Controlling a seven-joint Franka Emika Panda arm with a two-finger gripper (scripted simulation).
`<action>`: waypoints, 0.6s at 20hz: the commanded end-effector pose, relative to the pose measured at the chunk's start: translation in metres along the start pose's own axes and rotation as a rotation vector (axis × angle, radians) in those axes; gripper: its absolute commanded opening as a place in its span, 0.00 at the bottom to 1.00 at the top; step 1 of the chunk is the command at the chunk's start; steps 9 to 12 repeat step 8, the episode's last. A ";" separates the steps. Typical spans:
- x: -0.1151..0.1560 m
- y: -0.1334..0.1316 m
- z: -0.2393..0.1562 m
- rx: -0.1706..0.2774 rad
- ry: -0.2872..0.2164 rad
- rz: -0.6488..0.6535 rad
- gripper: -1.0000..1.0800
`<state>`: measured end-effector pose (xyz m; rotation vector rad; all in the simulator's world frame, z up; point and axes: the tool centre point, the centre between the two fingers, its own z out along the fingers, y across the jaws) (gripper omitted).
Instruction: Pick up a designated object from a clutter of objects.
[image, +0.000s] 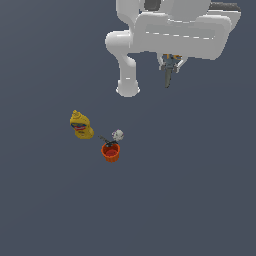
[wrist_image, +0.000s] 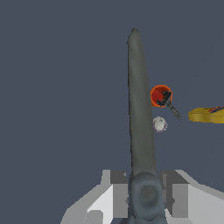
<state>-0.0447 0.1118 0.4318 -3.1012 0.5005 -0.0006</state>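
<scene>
i see the gripper (image: 170, 64) clamped on the scissors (wrist_image: 139, 109), blades pointing down, lifted well above the floor (image: 200, 190). the orange cup (image: 111, 151), yellow bottle (image: 81, 125) and white piece (image: 118, 134) sit below, the white piece close to the cup.

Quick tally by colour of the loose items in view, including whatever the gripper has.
Grey-bladed scissors, in gripper: 1
Yellow bottle: 1
Orange cup: 1
White piece: 1
Dark thin tool by cup: 1
Total: 5
</scene>
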 end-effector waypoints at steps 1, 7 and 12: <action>0.001 -0.001 -0.008 0.000 0.000 0.000 0.00; 0.003 -0.002 -0.013 0.000 0.000 0.000 0.00; 0.003 -0.002 -0.013 0.000 0.000 0.000 0.00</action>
